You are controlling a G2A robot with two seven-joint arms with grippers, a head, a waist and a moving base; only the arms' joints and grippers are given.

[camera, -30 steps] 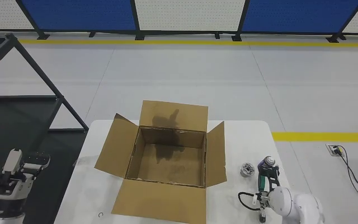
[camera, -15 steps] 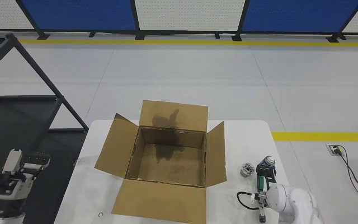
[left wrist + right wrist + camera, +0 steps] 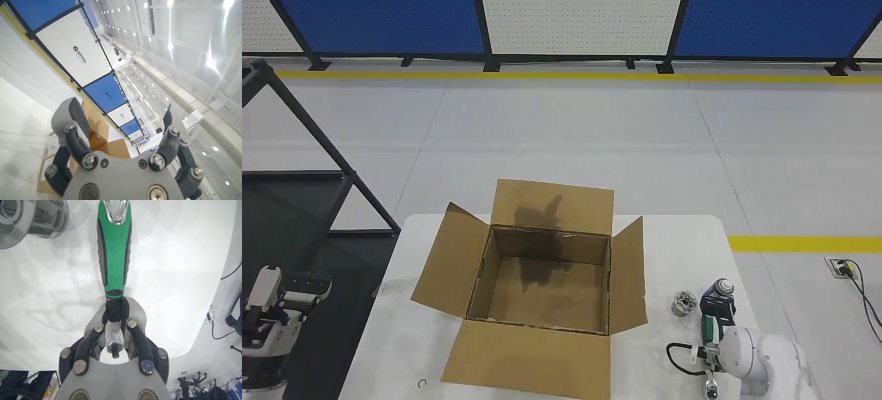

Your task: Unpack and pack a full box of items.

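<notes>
So the right gripper (image 3: 115, 313) was opening around the ratchet (image 3: 114, 256). Its loosening fingers stood on either side of the black-wrapped neck right next to the chrome drive head, and the green-and-grey handle stuck straight out past the fingers. The handle ran low along the white tabletop (image 3: 170, 275). Honestly couldn't tell if it was resting on it or floating just over it. Near the far end of the handle, just off to one side and not touching, sat a round grey metal part (image 3: 28, 220) with a blocky hub in the middle.

From the top view, that whole bunch was down in the tabletop's near right corner, roughly 4 o'clock from the box (image 3: 542, 290). The metal part was at about 11 o'clock from the gripper, between the ratchet's handle and the box's right flap, close to both. The box sat mid-tabletop with all four flaps folded out, its brown cardboard floor in plain sight.

The left gripper (image 3: 121, 111) was way off at about 9 o'clock from the box, past the tabletop's left edge and well apart from everything. Its fingers were spread wide, fully released. They were aimed up toward the ceiling lights and the blue and white partition panels (image 3: 79, 56). A bit of the box peeked out behind one finger in that wrist view.
</notes>
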